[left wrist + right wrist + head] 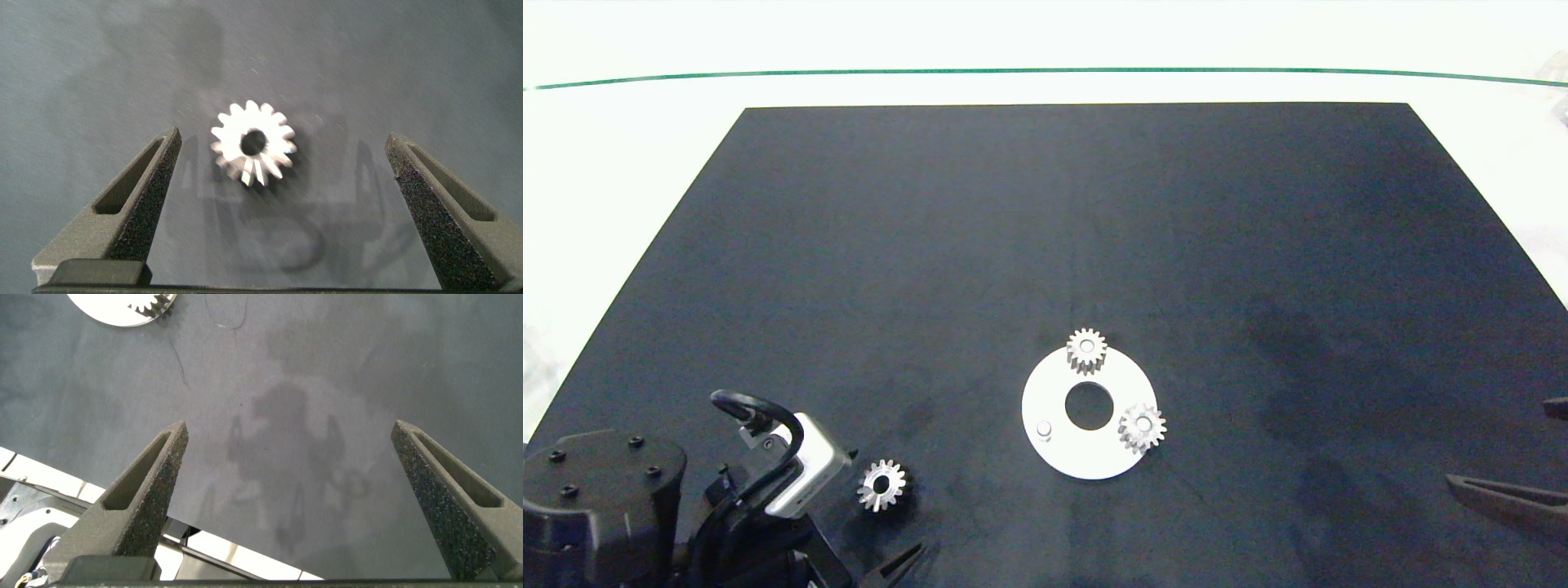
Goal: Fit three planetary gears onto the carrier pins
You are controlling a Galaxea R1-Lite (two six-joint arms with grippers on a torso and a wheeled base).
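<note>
Two gears are seated on the white disc (pixel 1062 390); one remains loose. The black mat (pixel 1045 245) covers most of the white table (pixel 621 147), and its far half and right side lie bare, giving wide open room beyond the disc. A thin green line (pixel 1045 70) runs across the table past the mat's far edge. The disc lies near the mat's near edge, slightly right of centre, flat, with a large round centre hole.

The left arm (pixel 596 506) enters at the near left corner of the mat. The left gripper (pixel 282 204) hangs over the loose gear, fingers (pixel 143 200) spread wide on either side, touching nothing and holding nothing. The right gripper (pixel 290 498) sits at the mat's near right edge, well apart from the disc, likewise spread wide and empty, above bare mat.

The seated gears: one (pixel 1086 350) on the disc's far rim, one (pixel 1142 426) on its right rim, teeth overhanging the edge. The loose gear (pixel 881 485) lies on the mat to the left of the disc, well apart from it, appearing slightly tilted. One bare carrier pin (pixel 1044 428) stands upright on the disc's left side.
</note>
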